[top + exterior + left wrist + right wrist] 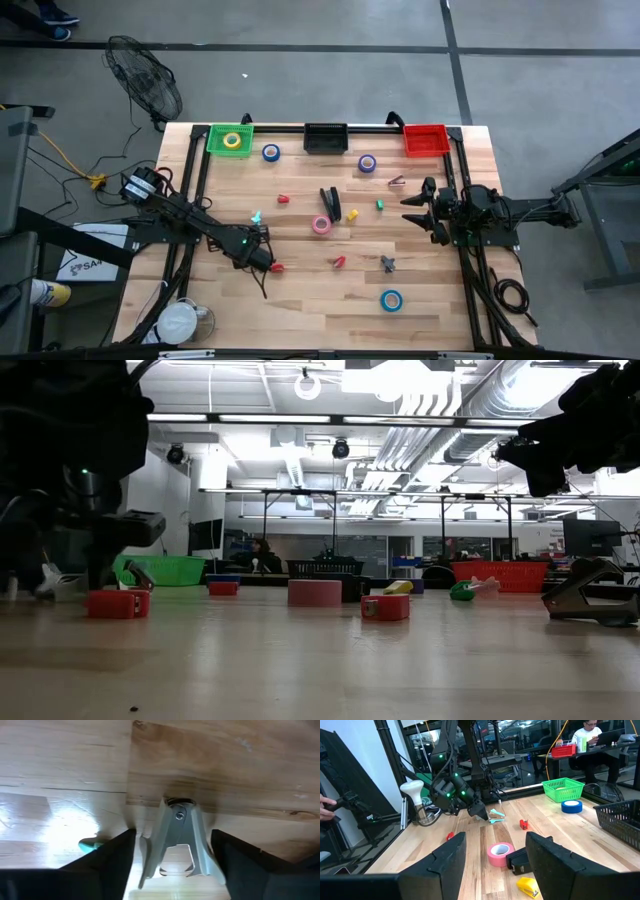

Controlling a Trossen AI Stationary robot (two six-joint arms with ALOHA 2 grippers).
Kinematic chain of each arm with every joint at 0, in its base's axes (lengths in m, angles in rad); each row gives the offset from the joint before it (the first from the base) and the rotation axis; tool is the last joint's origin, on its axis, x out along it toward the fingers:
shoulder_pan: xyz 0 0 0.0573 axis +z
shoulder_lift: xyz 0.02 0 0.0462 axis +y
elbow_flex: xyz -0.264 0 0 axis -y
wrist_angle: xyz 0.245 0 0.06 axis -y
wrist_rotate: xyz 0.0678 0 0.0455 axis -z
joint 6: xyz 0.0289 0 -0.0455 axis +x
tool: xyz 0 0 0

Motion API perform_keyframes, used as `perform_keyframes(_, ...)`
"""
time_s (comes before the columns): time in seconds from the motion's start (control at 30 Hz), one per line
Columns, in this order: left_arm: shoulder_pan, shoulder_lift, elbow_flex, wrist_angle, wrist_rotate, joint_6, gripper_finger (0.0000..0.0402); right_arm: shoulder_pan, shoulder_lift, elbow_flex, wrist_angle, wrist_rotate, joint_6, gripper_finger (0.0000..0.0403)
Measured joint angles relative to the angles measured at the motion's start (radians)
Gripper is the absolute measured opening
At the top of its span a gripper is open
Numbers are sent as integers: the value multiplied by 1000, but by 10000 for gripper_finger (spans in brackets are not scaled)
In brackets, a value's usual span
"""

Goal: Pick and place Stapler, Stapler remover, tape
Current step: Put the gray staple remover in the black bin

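Observation:
My left gripper (173,831) is open and low over the table's near-left part (262,258). Its fingers stand on either side of a staple remover (177,837) with metal jaws that lies flat on the wood; it shows grey-white in the low view (117,603). A gap shows on both sides. My right gripper (495,845) is open and waits above the table's right side (412,210). The black stapler (330,203) and the pink tape (321,225) lie mid-table. The blue tape (271,152) and purple tape (367,163) lie near the far edge, the teal tape (391,300) near the front. The yellow tape (232,141) lies in the green basket.
Green (213,137), black (325,137) and red (424,139) baskets line the far edge. A teal staple remover (256,216), a grey one (388,263) and small red, yellow and green pieces are scattered mid-table. A white object (180,320) stands at the near-left corner. A person sits beyond the table (587,735).

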Motion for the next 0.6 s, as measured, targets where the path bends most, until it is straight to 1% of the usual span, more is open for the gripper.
perform_keyframes(0.3, 0, 1, 0, 18, 0, -17, 176, 0, 0, 0, 0, 0, 0, 197)
perform_keyframes(0.5, 0, 1, -1, 38, 4, -112, 121, 0, 0, 0, 0, 0, 0, 197)
perform_keyframes(0.57, 0, 1, -1, 38, 5, -163, 103, 0, 0, 0, 0, 0, 0, 197)
perform_keyframes(0.6, 0, 1, -1, 38, 5, -197, 101, 0, 0, 0, 0, 0, 0, 197)
